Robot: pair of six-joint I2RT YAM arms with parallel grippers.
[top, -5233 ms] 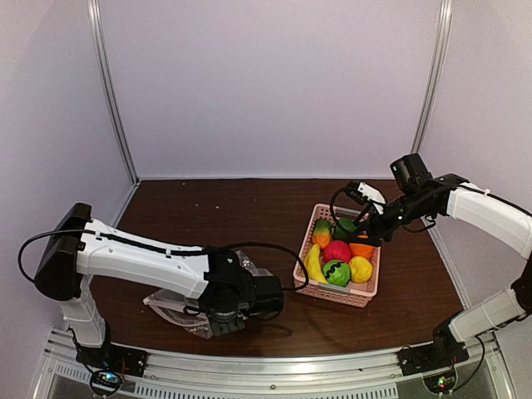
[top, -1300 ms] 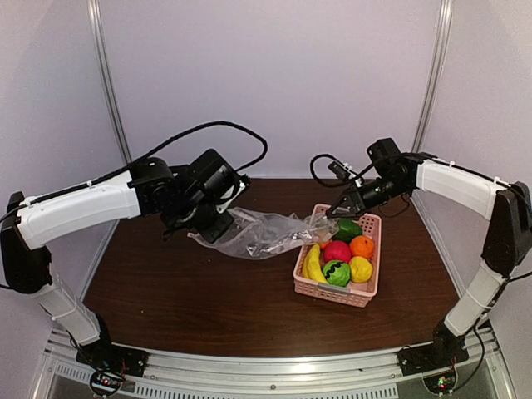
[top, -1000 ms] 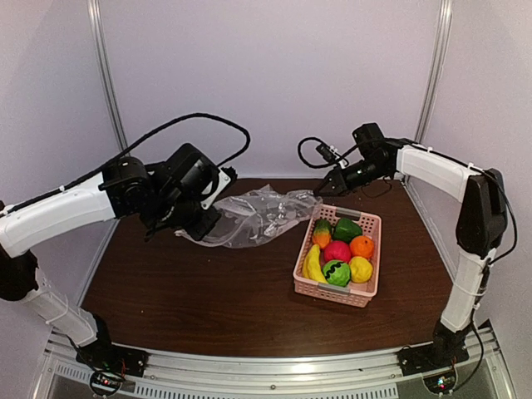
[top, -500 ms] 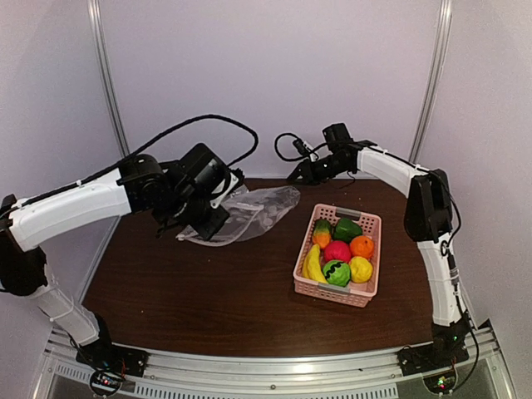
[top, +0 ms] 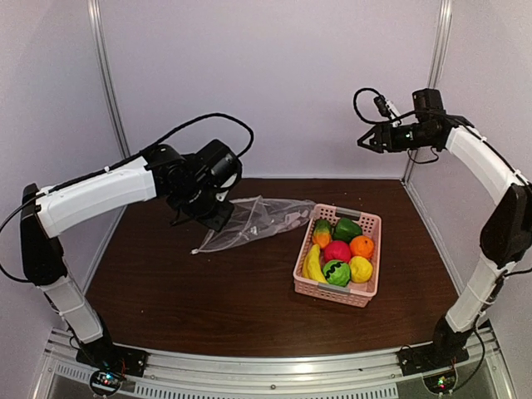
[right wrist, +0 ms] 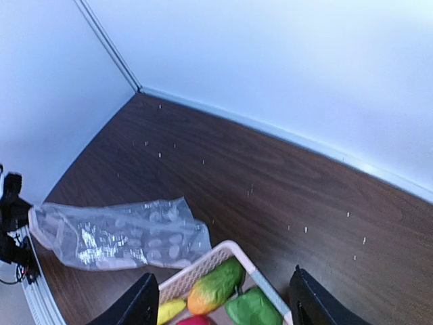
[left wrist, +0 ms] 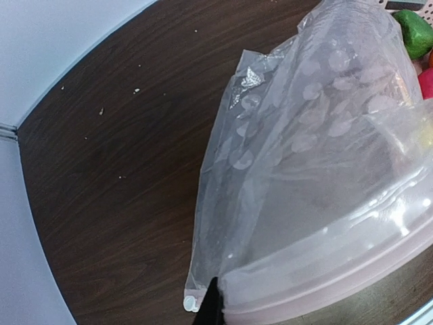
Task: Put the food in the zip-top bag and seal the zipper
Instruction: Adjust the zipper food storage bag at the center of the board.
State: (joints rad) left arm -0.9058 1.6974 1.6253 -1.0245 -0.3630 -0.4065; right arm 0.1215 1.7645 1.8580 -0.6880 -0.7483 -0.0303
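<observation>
**Top view.** We find the left fingers (top: 213, 218) clamped on one end of the zip-top bag (top: 259, 219), held above the bench (top: 191, 291) left of centre. The bag slopes down toward the pink basket (top: 336, 288) near the right edge. All the food (top: 337, 251) lies in the basket, so in our judgement nothing is bagged yet and sealing remains. The right fingers (top: 363, 140) are raised over the back right corner; half a second earlier they were at the bag's free end.

**Left wrist view.** The bag is empty. The zipper (left wrist: 325, 271) runs along the clamped edge, with its slider (left wrist: 190, 302) at the end. We cannot tell whether the mouth is open.

**Right wrist view.** The right fingers stand wide apart with nothing between them.
</observation>
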